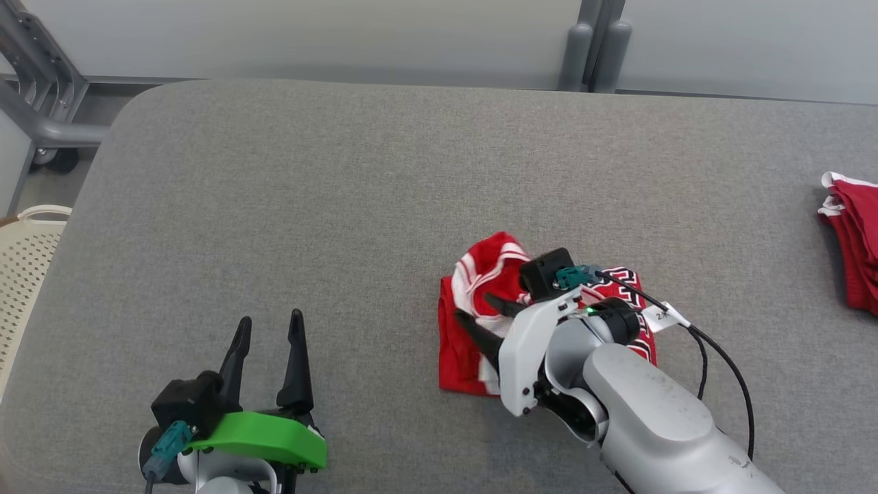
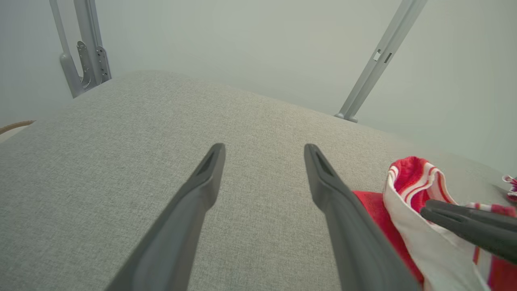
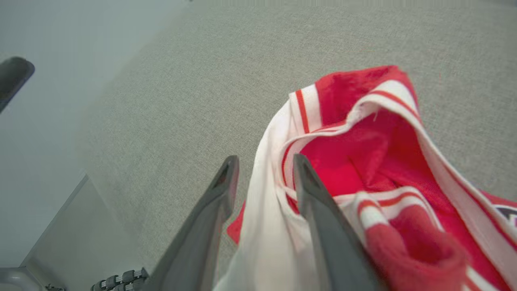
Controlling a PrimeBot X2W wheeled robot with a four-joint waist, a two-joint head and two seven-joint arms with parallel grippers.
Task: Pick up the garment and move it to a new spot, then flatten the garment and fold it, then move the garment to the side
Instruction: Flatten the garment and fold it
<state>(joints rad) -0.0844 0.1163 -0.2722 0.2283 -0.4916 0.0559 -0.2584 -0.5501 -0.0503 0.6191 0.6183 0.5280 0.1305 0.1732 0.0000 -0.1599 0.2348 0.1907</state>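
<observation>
the red and white garment (image 1: 473, 357) lies crumpled on the grey counter (image 1: 343, 206), right of the middle. the right gripper (image 1: 472, 306) is at it — fingers parted, a white band loose between them. the left gripper (image 1: 271, 317) is over bare counter, fingers wide open, holding nothing.

A grey woven-fabric surface (image 1: 343, 206) with a rounded far corner is observed. A cream perforated basket (image 1: 24, 254) is noted just beyond its left edge. A grey tubular metal frame (image 1: 41, 103) is seen at the upper left, with a dark caster wheel (image 1: 51, 159) at its foot. Two grey upright posts (image 1: 593, 48) are recorded against the pale wall (image 1: 309, 34) behind. A separate stack of red cloth with white trim (image 1: 854, 240) is found at the surface's right edge.
</observation>
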